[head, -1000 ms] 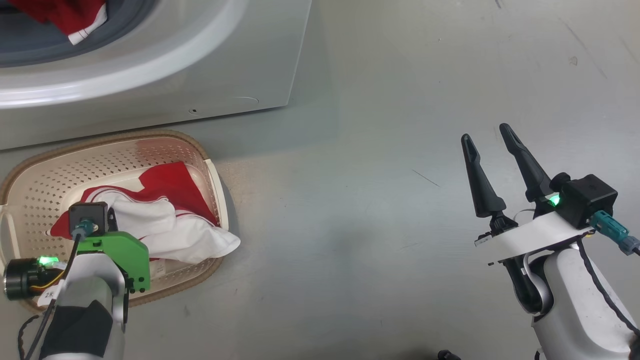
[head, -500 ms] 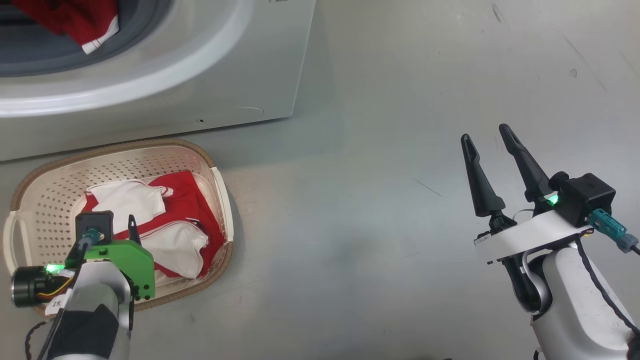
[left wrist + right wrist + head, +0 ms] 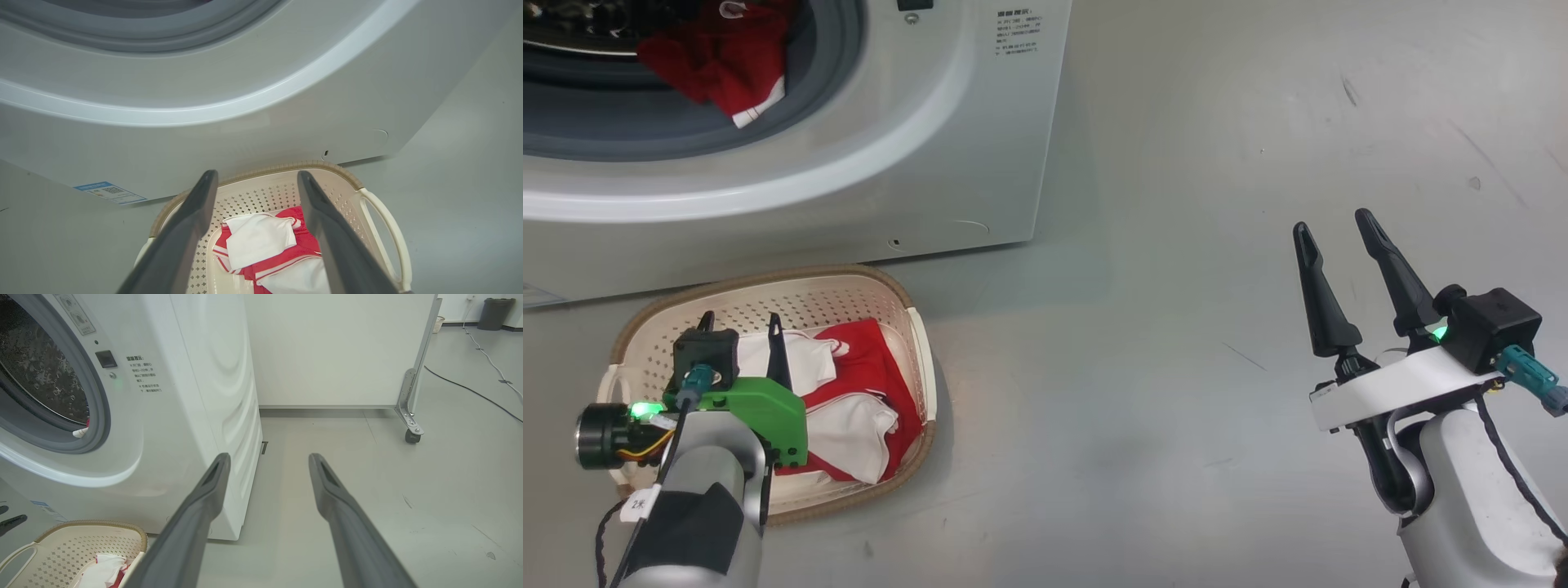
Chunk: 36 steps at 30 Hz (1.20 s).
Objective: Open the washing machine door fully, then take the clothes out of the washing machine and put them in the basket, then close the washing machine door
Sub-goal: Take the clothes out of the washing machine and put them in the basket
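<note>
Our left gripper (image 3: 739, 320) hangs with its jaws spread wide and nothing between them, straight above the basket (image 3: 805, 304). The clothes (image 3: 866, 371) already in there lie loose just under and beyond the fingertips. Our right gripper (image 3: 1333, 222) is also open and empty, well off to the other side over bare floor (image 3: 1143, 343).

One red garment (image 3: 719, 65) lies in the washing machine (image 3: 947, 163), up ahead of the left fingertips, draped onto the grey seal (image 3: 840, 57).

The risks, as we judge them:
- A shallow pinch on that bunched cloth may catch one layer only, and it could slip onto the floor short of the basket.
- A low swing of the arm could nudge the light basket.
- Fabric may drag on the rubber seal.

The garment's long axis seems to run across the left gripper's reach, its white-trimmed corner pointing down towards the drum's lip. The basket's long axis, handle to handle, lies across the fingers too, parallel to the machine's front.
</note>
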{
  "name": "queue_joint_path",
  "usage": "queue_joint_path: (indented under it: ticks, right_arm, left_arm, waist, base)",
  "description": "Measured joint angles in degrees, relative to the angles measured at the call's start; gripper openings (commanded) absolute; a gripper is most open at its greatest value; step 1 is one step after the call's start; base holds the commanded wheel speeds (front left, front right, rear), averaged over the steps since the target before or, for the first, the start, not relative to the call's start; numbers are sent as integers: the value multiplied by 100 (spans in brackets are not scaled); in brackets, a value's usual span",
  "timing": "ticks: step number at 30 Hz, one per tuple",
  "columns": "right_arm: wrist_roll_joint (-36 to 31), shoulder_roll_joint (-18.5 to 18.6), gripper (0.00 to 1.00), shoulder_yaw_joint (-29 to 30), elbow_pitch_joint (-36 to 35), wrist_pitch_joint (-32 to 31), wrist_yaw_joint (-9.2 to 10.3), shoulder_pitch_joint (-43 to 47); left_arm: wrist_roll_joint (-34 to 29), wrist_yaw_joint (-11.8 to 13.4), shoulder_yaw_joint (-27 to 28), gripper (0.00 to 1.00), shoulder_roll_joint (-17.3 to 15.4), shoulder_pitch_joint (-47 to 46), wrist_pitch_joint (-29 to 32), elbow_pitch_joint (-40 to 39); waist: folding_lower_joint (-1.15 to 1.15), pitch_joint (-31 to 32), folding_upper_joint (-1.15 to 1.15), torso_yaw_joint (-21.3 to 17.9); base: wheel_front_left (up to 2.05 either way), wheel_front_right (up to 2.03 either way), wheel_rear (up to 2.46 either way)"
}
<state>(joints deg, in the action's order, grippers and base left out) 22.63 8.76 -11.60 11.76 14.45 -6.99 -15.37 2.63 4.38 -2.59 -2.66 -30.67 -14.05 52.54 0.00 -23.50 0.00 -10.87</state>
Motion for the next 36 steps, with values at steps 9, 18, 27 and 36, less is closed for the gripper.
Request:
queue_joint_path:
  ticks: [9,18,27,36]
  right_arm:
    - [-18,58,100,171,40,0,0,203]
    - [-60,48,100,321,63,0,0,436]
    - [-109,-12,100,244,43,0,0,665]
    - [-110,-26,100,263,-20,0,0,960]
  left_arm:
    - [141,-189,-102,100,36,2,-24,-439]
    - [188,-419,-218,100,70,139,-33,-1503]
    - [238,-421,-235,100,73,868,-40,-2178]
    - [356,-420,-250,100,74,1558,-40,-2773]
  waist:
    - [0,484,0,282]
    - [0,966,0,555]
    - [0,1373,0,659]
    - [0,1716,0,655]
  base:
    - [0,0,0]
    - [0,0,0]
    - [0,0,0]
    - [0,0,0]
